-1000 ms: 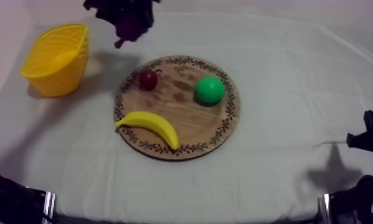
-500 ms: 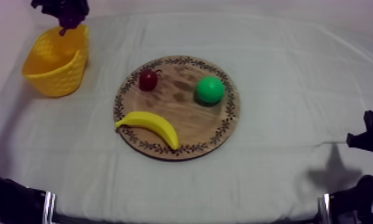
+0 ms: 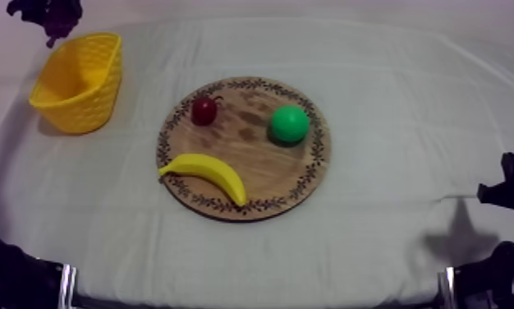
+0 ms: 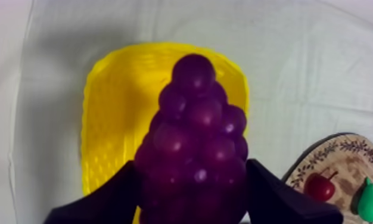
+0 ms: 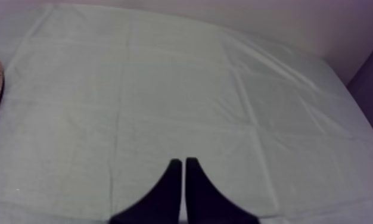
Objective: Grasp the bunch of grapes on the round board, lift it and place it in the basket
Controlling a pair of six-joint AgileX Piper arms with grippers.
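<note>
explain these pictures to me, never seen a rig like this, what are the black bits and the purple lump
It is a robot with two arms at a table. One picture looks down from above; the other two come from cameras on the arms' wrists. Each arm ends in a tool of two black fingers. The left tool is shut on the purple lump, toy grapes, held above a yellow basket. The right tool is shut on nothing, over the cloth. On the round board lie a banana, a green pear and a small red fruit.
</note>
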